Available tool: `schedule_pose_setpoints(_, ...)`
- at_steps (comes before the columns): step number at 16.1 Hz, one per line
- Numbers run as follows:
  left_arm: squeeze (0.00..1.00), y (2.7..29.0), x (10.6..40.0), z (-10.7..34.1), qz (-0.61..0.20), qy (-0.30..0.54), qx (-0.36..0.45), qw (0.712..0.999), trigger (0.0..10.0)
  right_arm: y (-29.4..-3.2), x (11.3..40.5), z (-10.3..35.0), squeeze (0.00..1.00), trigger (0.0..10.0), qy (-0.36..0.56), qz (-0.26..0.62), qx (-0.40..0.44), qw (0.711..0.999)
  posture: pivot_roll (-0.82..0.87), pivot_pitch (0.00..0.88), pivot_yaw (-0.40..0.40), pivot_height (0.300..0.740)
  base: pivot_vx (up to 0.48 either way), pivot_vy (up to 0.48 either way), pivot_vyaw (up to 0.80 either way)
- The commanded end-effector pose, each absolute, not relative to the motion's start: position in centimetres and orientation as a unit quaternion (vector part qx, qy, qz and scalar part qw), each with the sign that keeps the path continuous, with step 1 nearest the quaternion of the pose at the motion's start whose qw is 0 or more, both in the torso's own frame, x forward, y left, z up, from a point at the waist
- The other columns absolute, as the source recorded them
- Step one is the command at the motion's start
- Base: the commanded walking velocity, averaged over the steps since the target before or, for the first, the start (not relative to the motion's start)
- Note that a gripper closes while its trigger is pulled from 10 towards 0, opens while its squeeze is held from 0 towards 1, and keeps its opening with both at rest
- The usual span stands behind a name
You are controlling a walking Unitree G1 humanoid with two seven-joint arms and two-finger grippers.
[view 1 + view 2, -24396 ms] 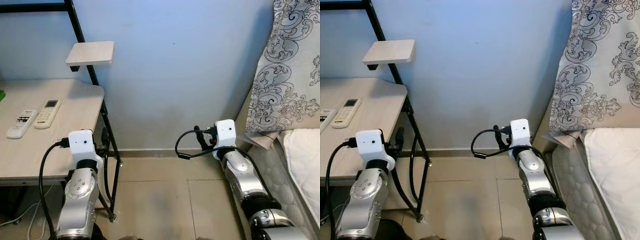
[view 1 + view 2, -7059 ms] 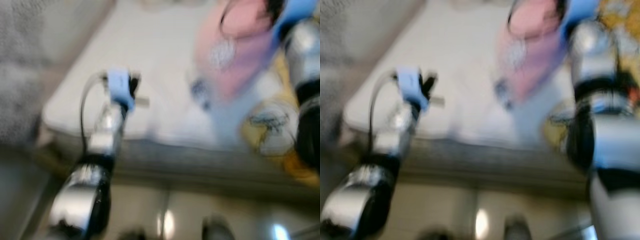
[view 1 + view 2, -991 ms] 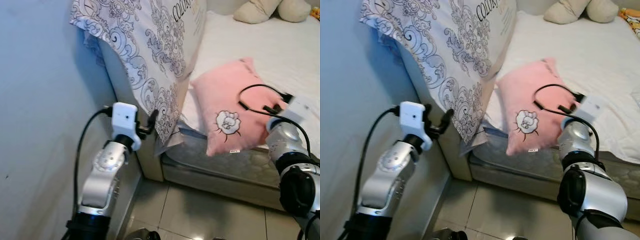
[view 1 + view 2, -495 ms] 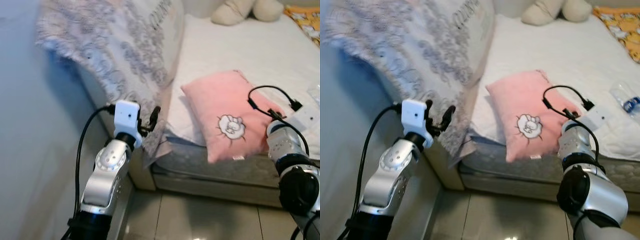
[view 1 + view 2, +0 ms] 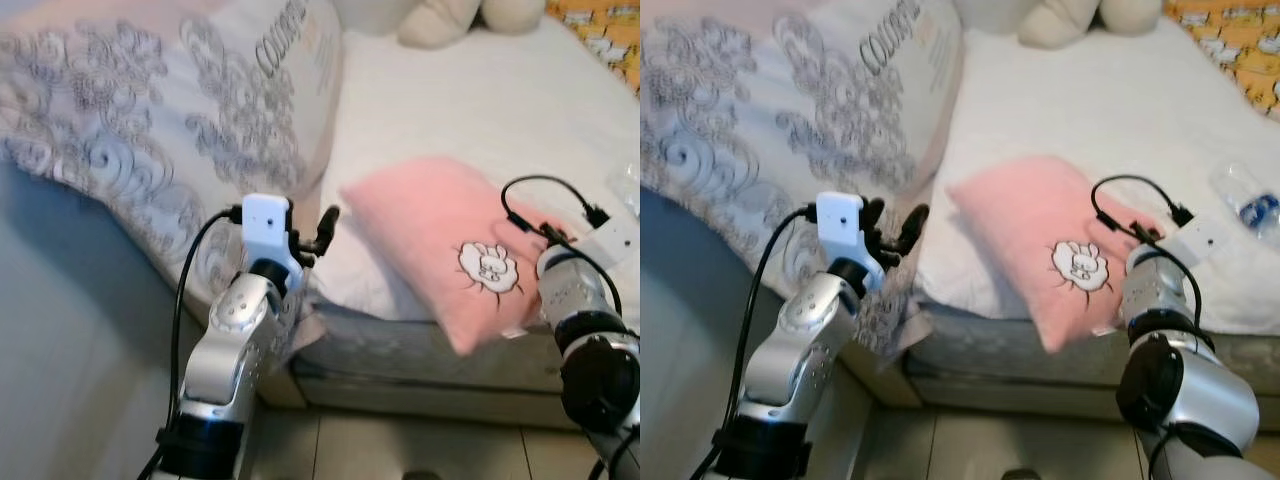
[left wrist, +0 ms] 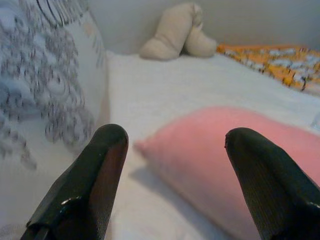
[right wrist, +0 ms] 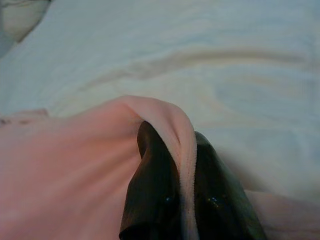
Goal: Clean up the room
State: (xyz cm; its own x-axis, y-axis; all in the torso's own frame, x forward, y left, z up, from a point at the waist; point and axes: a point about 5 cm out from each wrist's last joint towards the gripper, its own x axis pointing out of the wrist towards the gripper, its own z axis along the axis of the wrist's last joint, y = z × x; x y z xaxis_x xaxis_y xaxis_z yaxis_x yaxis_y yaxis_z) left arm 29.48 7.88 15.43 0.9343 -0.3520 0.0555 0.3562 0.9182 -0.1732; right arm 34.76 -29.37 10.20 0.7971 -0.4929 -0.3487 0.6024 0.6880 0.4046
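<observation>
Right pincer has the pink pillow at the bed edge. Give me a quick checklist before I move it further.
1. Right pincer clamped on the pink pillow's edge: ok, fabric is pinched between its fingers.
2. Left pincer open and free: ok, it holds nothing.
3. Pillow fully on the bed: not ok, one corner overhangs the mattress edge.
4. Patterned pillow clear of the pink pillow: ok, apart.
5. Plastic bottle out of the path: cannot tell.

We see a pink pillow [image 5: 440, 250] bearing a white rabbit motif, a white sheet [image 5: 480, 110], a grey-swirled white pillow [image 5: 150, 130], and an orange-patterned blanket [image 5: 1230, 50].
</observation>
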Motion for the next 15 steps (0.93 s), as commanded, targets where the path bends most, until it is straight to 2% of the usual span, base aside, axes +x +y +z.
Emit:
schedule_pose_setpoints(1, 0.00, 8.1, 29.4, 15.6, -0.178, -0.013, -0.092, 0.980, 10.0, -28.0, 35.7, 10.9, 0.00, 10.0, 0.102, -0.276, 0.249, 0.923, -0.11, 0.000, 0.138, 0.740, 0.450, 0.000, 0.00)
schedule_pose_setpoints(5, 0.00, 7.5, 29.4, 15.8, -0.190, -0.013, -0.086, 0.978, 10.0, -26.9, 36.4, 11.5, 0.00, 10.0, 0.100, -0.238, 0.190, 0.947, -0.11, 0.000, 0.138, 0.740, 0.440, 0.000, 0.00)
schedule_pose_setpoints(9, 0.00, 7.2, 29.4, 15.7, -0.196, -0.011, -0.086, 0.977, 10.0, -26.7, 36.4, 11.4, 0.00, 10.0, 0.105, -0.239, 0.190, 0.946, -0.11, 0.000, 0.139, 0.740, 0.439, 0.000, 0.00)
schedule_pose_setpoints(10, 0.00, 7.4, 29.4, 15.8, -0.191, -0.015, -0.086, 0.978, 10.0, -26.8, 36.2, 10.9, 1.00, 10.0, 0.115, -0.243, 0.190, 0.944, -0.11, 0.000, 0.141, 0.740, 0.319, 0.000, 0.00)
schedule_pose_setpoints(15, 0.00, 7.7, 29.4, 15.8, -0.186, -0.018, -0.084, 0.979, 10.0, -26.5, 37.2, 13.3, 1.00, 10.0, 0.066, -0.212, 0.109, 0.969, -0.10, 0.000, 0.137, 0.740, 0.000, 0.000, 0.00)
